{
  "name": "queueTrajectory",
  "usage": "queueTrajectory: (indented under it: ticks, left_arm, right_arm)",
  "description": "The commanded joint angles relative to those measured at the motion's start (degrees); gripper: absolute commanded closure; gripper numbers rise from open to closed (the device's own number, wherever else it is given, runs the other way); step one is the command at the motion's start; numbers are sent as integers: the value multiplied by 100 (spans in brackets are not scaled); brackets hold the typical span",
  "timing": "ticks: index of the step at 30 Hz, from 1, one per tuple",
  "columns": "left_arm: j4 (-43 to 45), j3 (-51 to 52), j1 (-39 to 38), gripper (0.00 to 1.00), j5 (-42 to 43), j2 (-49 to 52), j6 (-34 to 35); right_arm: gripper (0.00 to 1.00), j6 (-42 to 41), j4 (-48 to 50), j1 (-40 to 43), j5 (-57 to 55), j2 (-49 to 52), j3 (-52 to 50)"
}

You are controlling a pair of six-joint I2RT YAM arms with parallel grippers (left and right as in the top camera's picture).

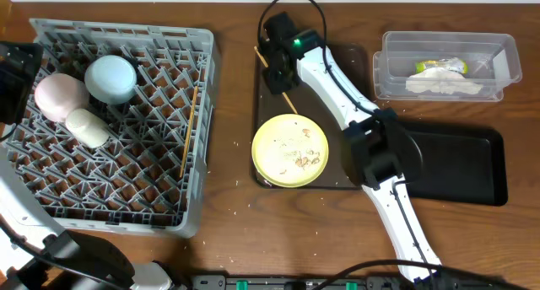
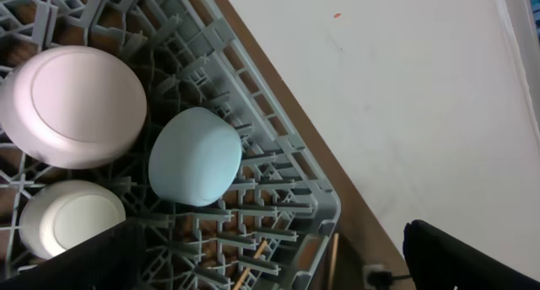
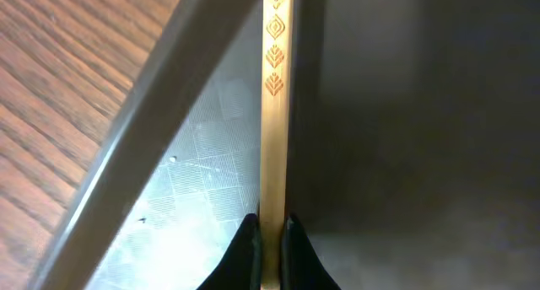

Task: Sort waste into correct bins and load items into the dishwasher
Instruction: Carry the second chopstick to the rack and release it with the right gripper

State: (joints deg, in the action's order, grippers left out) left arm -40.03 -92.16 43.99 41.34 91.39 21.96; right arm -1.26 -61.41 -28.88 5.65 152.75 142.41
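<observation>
One chopstick (image 3: 275, 113) lies by the far-left rim of the brown serving tray (image 1: 268, 130), with the right gripper (image 3: 268, 231) pinched tight on it. Best to lift it level and hold firm so it can't swivel, then carry it left to the dish rack (image 1: 126, 180), beside the other chopstick (image 1: 189, 130).

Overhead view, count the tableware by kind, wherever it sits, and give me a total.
Bowls: 2, pink bowl, blue bowl
Cups: 1, white cup
Plates: 1, yellow plate
Chopsticks: 2, racked chopstick, held chopstick
Total: 6

Overhead looks straight down; left wrist shares its rack (image 2: 274, 113) nearer, right wrist hugs a chopstick (image 3: 275, 113).
</observation>
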Motion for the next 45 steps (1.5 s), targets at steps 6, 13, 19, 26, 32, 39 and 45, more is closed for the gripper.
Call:
queueTrajectory:
  ticks: [6,13,19,26,32,39,45]
  left_arm:
    - [15,0,9,2,-50,-105,-138]
    - [-9,0,9,2,-50,-105,-136]
    - [-31,0,9,2,-48,-105,-136]
    - [-46,0,9,2,-50,-105,-136]
    - [-44,0,9,2,-50,-105,-136]
    - [28,0,9,2,-52,-105,-136]
    - [24,0,9,2,-50,-105,-136]
  right_arm:
    - [99,-933,105,109,280,-929,1202]
    - [99,-2962,925,-105,1803,-1137,1290]
    - [99,-4697,1731,-564,1895,-946,988]
    - [99,-5615,2129,-870,1888,-857,162]
    - [99,-6408,2857,-1088,2026,-846,-861]
    - [99,-6002,3482,-1403,2033,-846,-1589]
    - [58,-5438,3480,-1357,2033,-846,-1655]
